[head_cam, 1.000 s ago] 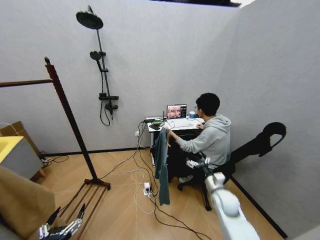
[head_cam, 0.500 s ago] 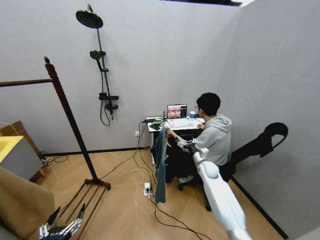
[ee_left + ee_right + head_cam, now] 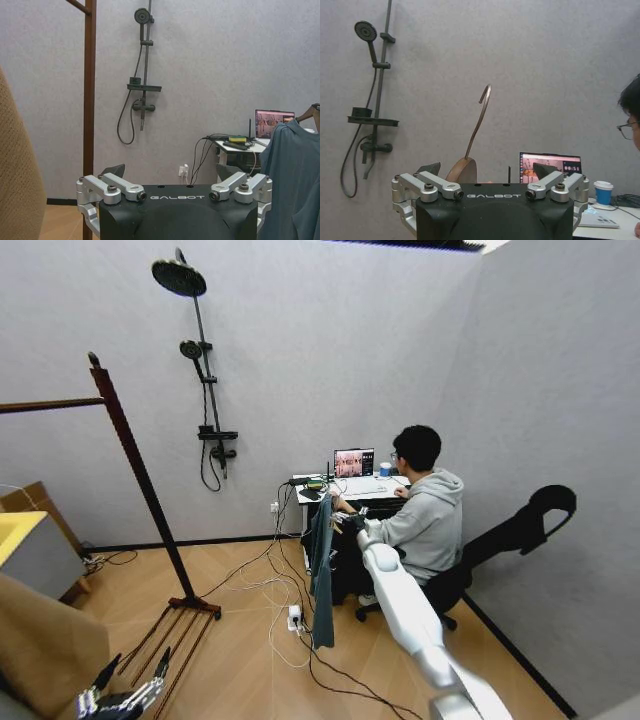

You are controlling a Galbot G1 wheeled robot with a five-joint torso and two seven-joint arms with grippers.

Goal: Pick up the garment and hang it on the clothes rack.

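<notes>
- Beside the counter (image 3: pixel 352 487) at the far wall, the garment (image 3: pixel 322 570) hung full length on its wooden hanger (image 3: pixel 462 171), held out by a person's hand (image 3: pixel 335 502), apparently so the robot could take it.
- The right arm reached out to it, its right claw (image 3: pixel 350 521) at the hanger; in the right wrist view the hanger's top and metal hook (image 3: pixel 481 117) rose between the spread fingers, nothing yet clamped.
- The left claw (image 3: pixel 122 699) hung low by the slatted base of the clothes rack (image 3: pixel 130 455), idle, fingers apart and empty.
- The rack's top bar ran off the frame edge, and the exact contact between hanger and claw was hidden behind the wrist body.
</notes>
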